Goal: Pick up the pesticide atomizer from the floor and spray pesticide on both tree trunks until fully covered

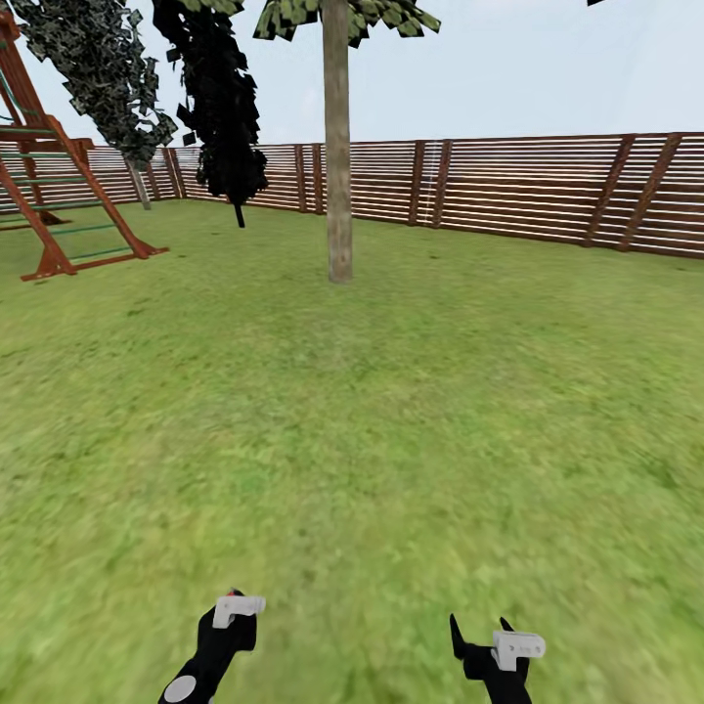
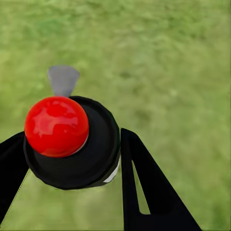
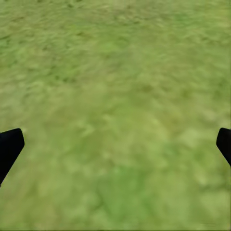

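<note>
The left gripper (image 2: 72,159) is clenched on the pesticide atomizer (image 2: 72,144), its black fingers pressing both sides of the round black body. From above the bottle shows a glossy red cap with a grey nozzle jutting forward over the grass (image 2: 168,57), presumably so the spray can be aimed ahead. In the head view that left gripper (image 1: 235,611) sits at the lower left of the frame with only a red speck of the atomizer (image 1: 232,593) peeking out.

The right gripper (image 3: 115,144) is released and holds nothing, its 2 tips far apart over bare lawn; it sits at the lower right of the head view (image 1: 499,645).

The pale tree trunk (image 1: 338,147) stands upper centre, well apart from both grippers, before the wooden fence (image 1: 548,186). No white specks show on it, so spraying looks not yet started. A wooden play frame (image 1: 59,196) stands at upper left.
</note>
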You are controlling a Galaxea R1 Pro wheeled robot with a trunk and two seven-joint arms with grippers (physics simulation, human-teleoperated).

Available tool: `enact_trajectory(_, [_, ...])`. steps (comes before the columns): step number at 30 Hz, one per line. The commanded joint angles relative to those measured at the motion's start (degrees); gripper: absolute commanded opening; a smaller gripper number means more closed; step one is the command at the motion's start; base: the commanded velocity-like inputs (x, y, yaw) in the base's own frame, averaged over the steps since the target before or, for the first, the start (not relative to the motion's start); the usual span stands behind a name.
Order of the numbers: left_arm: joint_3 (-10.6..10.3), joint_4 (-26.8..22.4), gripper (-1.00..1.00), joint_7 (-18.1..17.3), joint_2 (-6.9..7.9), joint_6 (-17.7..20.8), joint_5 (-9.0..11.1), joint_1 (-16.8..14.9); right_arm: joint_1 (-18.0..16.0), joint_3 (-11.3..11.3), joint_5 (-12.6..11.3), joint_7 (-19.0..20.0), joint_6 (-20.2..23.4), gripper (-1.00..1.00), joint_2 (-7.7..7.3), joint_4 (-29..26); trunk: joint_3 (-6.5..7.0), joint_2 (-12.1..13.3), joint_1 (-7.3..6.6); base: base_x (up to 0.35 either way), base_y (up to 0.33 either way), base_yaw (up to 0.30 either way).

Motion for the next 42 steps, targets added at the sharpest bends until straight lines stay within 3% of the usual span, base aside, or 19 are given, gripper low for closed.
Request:
enact_trajectory(1, [0.01,-0.02,-1.0,0.0,0.0,-0.05,0.01,0.0,0.0,0.0,0.01,0.0,0.0,1.0,0.0,0.0,0.0,0.0,0.0,0.341,0.0,0.0])
enact_trajectory(42, [0.04,-0.03,-1.0,0.0,0.0,-0.02,0.02,0.01,0.0,0.0,0.03,-0.08,0.0,1.0,0.0,0.09,0.0,0.0,0.0,0.338,0.028,0.0])
